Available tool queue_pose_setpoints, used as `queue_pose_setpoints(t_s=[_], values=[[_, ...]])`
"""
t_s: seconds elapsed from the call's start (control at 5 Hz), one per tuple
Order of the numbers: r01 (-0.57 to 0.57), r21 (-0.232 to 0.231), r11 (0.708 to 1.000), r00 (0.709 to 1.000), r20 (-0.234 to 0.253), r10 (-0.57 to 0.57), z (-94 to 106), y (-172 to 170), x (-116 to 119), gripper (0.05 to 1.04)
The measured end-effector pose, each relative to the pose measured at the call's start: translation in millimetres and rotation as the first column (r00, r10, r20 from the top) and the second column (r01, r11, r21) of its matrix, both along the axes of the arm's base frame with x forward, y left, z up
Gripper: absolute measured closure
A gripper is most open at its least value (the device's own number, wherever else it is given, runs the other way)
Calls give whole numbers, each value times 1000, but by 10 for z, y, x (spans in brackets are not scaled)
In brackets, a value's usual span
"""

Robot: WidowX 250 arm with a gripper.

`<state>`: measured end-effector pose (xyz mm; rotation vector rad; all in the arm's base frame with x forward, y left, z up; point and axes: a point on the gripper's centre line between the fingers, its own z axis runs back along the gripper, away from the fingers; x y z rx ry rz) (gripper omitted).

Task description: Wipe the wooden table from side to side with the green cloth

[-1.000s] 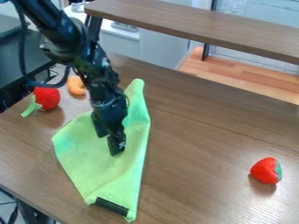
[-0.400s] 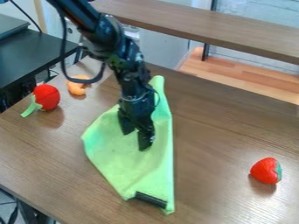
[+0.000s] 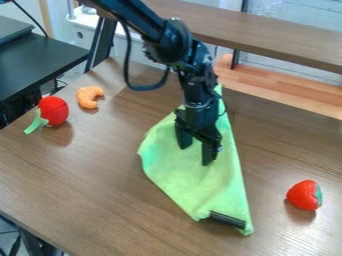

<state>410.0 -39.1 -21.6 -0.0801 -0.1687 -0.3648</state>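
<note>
While the green cloth (image 3: 207,190) lay spread over the middle of the desk (image 3: 87,170), the end effector (image 3: 196,154) hung down onto it, over its upper half. Limp and thin, the cloth looked light and soft, likely to wrinkle or slide as one loose sheet instead of keeping its shape, with nothing fragile about it. A raised fold or a narrow corner seemed the best place to pinch it, since the flat middle offered little to grip; the black strip (image 3: 228,219) at its lower end looked stiffer and easier to clasp. The end effector's two fingers stood clearly apart, their tips at or just above the fabric, and no pinched fold could be made out between them. A toy strawberry (image 3: 304,195) sat well apart near the view's right edge, while a red toy vegetable (image 3: 53,111) with a green stem and an orange toy shrimp (image 3: 89,97) lay toward the left.
</note>
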Motion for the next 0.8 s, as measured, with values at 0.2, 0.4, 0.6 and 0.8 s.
queue_pose_setpoints(t_s=[0.2,0.4,0.6,0.8], values=[[-18,-5,1000,1000,1,18,-1,-207,174,83],[-21,-15,1000,1000,-1,21,0,-378,314,83],[-39,-16,999,999,2,39,12,-386,355,83],[-38,-6,999,999,-4,38,-49,-355,274,83]])
